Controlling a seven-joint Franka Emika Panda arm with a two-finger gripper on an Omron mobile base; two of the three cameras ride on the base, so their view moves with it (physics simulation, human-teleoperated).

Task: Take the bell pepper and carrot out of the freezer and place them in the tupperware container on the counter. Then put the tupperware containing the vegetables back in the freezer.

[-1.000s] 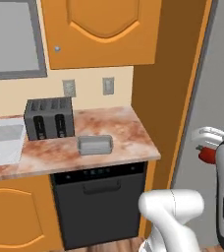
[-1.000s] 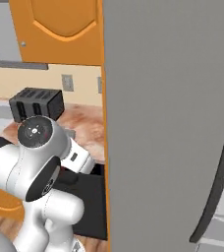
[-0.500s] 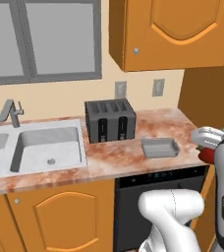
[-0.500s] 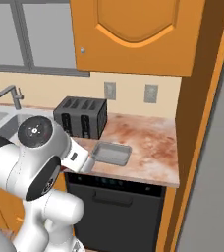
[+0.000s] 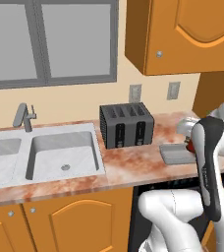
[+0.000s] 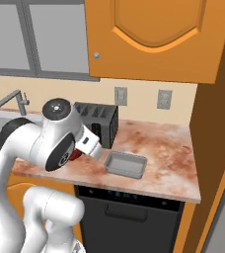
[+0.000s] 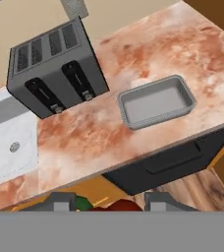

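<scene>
Claw (image 7: 106,204) clamped on the bell pepper (image 7: 115,206), above the floor. Tupperware container (image 7: 156,102) sits empty on counter (image 7: 148,54), beside toaster (image 7: 55,69).

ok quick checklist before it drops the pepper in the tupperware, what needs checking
1. Bell pepper between the fingers: ok, red with a green stem seen at the gripper.
2. Tupperware container empty: ok.
3. Container flat on the counter, apart from the toaster: ok.
4. Gripper over the container: not ok, it hangs off the counter's front edge.
5. Firmness of grip: cannot tell.
6. Carrot in the container: not ok, not yet.
</scene>
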